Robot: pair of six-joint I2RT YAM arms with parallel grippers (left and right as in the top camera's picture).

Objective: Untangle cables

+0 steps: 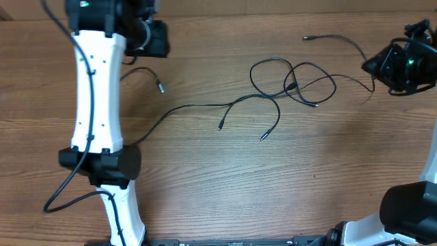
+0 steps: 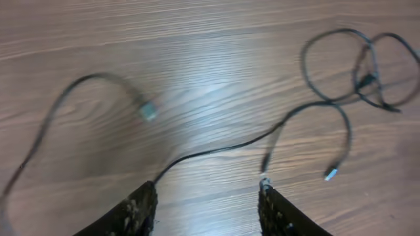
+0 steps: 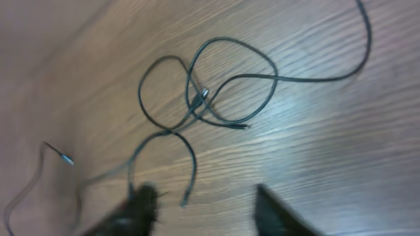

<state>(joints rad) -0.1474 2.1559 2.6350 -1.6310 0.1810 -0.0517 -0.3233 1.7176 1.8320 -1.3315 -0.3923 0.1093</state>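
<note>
left end effector (image 2: 205,191) and right end effector (image 3: 203,194) both spread, empty; cables (image 1: 290,82) looped right of tabletop (image 1: 205,191) centre, toward its far edge; risk: if i tug one loop, the crossing may cinch tighter.

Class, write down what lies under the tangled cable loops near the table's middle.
Only the wooden table shows through the cable loops. Where strands cross, the upper one hides a bit of the lower.
</note>
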